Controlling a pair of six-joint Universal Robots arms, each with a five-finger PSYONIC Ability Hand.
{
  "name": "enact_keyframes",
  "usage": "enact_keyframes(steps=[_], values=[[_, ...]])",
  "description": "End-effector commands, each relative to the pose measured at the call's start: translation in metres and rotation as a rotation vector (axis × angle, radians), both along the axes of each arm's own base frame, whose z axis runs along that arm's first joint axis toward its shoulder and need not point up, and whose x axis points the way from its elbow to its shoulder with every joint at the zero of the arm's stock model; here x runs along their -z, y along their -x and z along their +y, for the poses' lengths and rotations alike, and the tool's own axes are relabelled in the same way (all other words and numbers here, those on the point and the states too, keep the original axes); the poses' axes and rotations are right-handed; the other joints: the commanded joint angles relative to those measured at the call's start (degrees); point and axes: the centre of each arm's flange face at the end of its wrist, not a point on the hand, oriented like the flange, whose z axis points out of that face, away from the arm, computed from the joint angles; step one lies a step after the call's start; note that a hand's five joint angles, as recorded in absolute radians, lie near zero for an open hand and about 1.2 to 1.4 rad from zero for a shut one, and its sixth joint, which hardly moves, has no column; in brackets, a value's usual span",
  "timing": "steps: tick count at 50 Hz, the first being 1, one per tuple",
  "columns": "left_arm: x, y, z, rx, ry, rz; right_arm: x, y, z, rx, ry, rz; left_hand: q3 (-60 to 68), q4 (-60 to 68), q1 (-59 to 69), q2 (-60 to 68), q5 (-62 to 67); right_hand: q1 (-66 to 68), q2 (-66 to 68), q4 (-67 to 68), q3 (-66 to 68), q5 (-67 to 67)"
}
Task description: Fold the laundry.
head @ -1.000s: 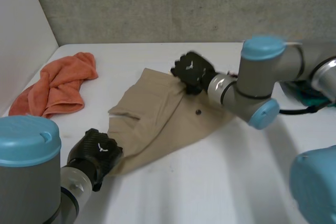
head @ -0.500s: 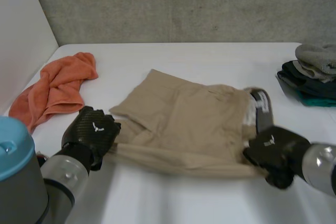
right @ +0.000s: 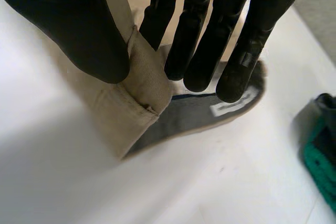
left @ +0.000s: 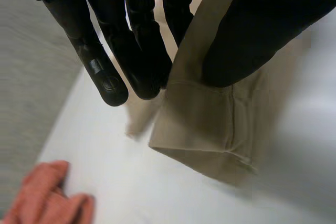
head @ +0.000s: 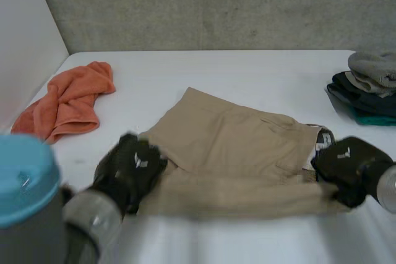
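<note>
Tan shorts (head: 241, 140) lie spread mid-worktop (head: 247, 72). Left robot hand (left: 142, 51) pinches the leg hem between thumb and fingers. Right robot hand (right: 252, 24) pinches the waistband end the same way. The step looks like the first fold, with the near edge held at both ends and stretched between the hands. Next move likely calls for carrying both ends level over to the far edge, then letting go. Orange towel (head: 68, 100) lies off to the left, and a folded stack (head: 371, 85) sits far right.

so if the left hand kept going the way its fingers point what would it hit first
Beyond the shorts it pinches, the left hand likely meets bare table first; the towel seems off to the side.
</note>
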Motion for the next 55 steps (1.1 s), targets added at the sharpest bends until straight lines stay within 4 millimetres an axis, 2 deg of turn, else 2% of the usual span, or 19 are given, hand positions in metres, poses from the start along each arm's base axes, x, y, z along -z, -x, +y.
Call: enact_keyframes(steps=[1, 3, 4, 7, 8, 12, 19, 22, 23, 25, 26, 29, 32, 38, 41, 44, 48, 52, 55], values=[[0.002, 0.054, -0.096, -0.03, 0.221, 0.125, 0.014, -0.009, -0.049, 0.088, 0.067, -0.087, 11.46, 11.01, 13.61, 11.21, 12.54, 23.63, 12.54, 11.83, 12.09, 13.69], [0.003, 0.065, -0.112, -0.01, 0.259, 0.14, 0.013, -0.01, -0.058, 0.105, 0.104, -0.09, 11.46, 11.01, 13.61, 11.21, 12.54, 23.63, 12.54, 11.83, 12.09, 13.69], [0.006, 0.075, -0.128, 0.01, 0.297, 0.146, 0.013, -0.013, -0.067, 0.116, 0.145, -0.09, 11.46, 11.01, 13.61, 11.21, 12.54, 23.63, 12.54, 11.83, 12.09, 13.69], [0.013, 0.086, -0.153, 0.04, 0.342, 0.154, 0.02, -0.022, -0.086, 0.136, 0.221, -0.071, 11.46, 11.01, 13.61, 11.21, 12.54, 23.63, 12.54, 11.83, 12.09, 13.69], [0.019, 0.09, -0.169, 0.059, 0.372, 0.161, 0.021, -0.024, -0.09, 0.142, 0.235, -0.066, 11.46, 11.01, 13.61, 11.21, 12.54, 23.63, 12.54, 11.83, 12.09, 13.69], [0.029, 0.108, -0.196, 0.127, 0.452, 0.22, 0.031, -0.033, -0.108, 0.171, 0.296, -0.041, 11.46, 11.01, 13.61, 11.21, 12.54, 23.63, 12.54, 11.83, 12.09, 13.69], [0.051, 0.129, -0.227, 0.16, 0.578, 0.287, 0.049, -0.047, -0.139, 0.177, 0.397, -0.025, 11.46, 11.01, 13.61, 11.21, 12.54, 23.63, 12.54, 11.83, 12.09, 13.69], [0.061, 0.132, -0.231, 0.166, 0.585, 0.291, 0.056, -0.05, -0.148, 0.175, 0.433, -0.015, 10.98, 10.53, 13.14, 10.73, 12.06, 23.63, 12.54, 11.83, 12.09, 13.69], [0.066, 0.134, -0.232, 0.172, 0.587, 0.293, 0.06, -0.051, -0.153, 0.184, 0.456, 0.001, -21.0, -21.45, -18.84, -21.25, -19.92, -1.12, -12.22, -12.92, -12.67, -11.06], [0.067, 0.135, -0.233, 0.171, 0.601, 0.302, 0.061, -0.05, -0.157, 0.209, 0.481, 0.019, -49.28, -49.73, -47.13, -49.54, -48.21, -25.64, -36.73, -37.44, -37.18, -35.58], [0.066, 0.135, -0.234, 0.169, 0.619, 0.311, 0.058, -0.048, -0.161, 0.247, 0.515, 0.031, -58.54, -58.99, -56.39, -58.79, -57.46, -46.37, -57.46, -58.17, -57.91, -56.31], [0.059, 0.136, -0.233, 0.165, 0.651, 0.329, 0.047, -0.047, -0.165, 0.287, 0.574, 0.013, -58.54, -58.99, -56.39, -58.79, -57.46, -46.37, -57.46, -58.17, -57.91, -56.31], [0.039, 0.135, -0.226, 0.166, 0.68, 0.353, 0.03, -0.046, -0.164, 0.295, 0.625, -0.024, -58.54, -58.99, -56.39, -58.79, -57.46, -46.37, -57.46, -58.17, -57.91, -56.31], [0.002, 0.119, -0.199, 0.171, 0.65, 0.393, -0.002, -0.045, -0.136, 0.233, 0.594, -0.161, -58.54, -58.99, -56.39, -58.79, -57.46, -46.37, -57.46, -58.17, -57.91, -56.31], [-0.002, 0.111, -0.186, 0.167, 0.602, 0.416, -0.009, -0.044, -0.11, 0.187, 0.479, -0.199, -58.54, -58.99, -56.39, -58.79, -57.46, -46.37, -57.46, -58.17, -57.91, -56.31], [-0.005, 0.103, -0.167, 0.172, 0.534, 0.447, -0.006, -0.04, -0.093, 0.175, 0.354, -0.212, -58.54, -58.99, -56.39, -58.79, -57.46, -43.97, -55.06, -55.76, -55.51, -53.9], [-0.009, 0.088, -0.144, 0.156, 0.466, 0.479, 0.01, -0.02, -0.067, 0.24, 0.107, -0.226, -58.54, -58.99, -56.39, -58.79, -57.46, -30.87, -41.96, -42.66, -42.41, -40.8], [-0.004, 0.074, -0.125, 0.139, 0.397, 0.497, 0.026, -0.012, -0.048, 0.231, 0.017, -0.241, -58.54, -58.99, -56.39, -58.79, -57.46, -25.28, -36.37, -37.08, -36.82, -35.22], [0.003, 0.066, -0.114, 0.133, 0.353, 0.501, 0.037, -0.009, -0.045, 0.222, 0.01, -0.257, -58.54, -58.99, -56.39, -58.79, -57.46, -24.92, -36.02, -36.72, -36.46, -34.86]])
